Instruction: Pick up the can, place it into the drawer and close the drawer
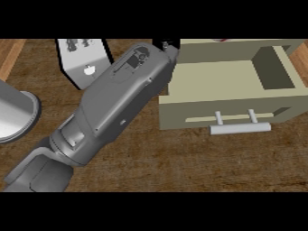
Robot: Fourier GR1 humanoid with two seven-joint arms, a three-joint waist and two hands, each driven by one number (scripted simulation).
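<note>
A grey forearm (103,113) is seen crossing the brown wooden counter (203,167) from the lower left. At the left edge, cut off by it, a shiny silver metal cylinder with a dark rim lies well apart from the open cream drawer (216,106) with its grey bar handle (240,128). Bare counter is left between them. Only a sliver of the black left hand (167,45) is shown beside the drawer's far corner; its grasp cannot be told. A white flat box (83,58) stands behind.

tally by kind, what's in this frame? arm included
Open drawer: 1
Grey cylinder: 1
White box: 1
Grey forearm: 1
Total: 4
</note>
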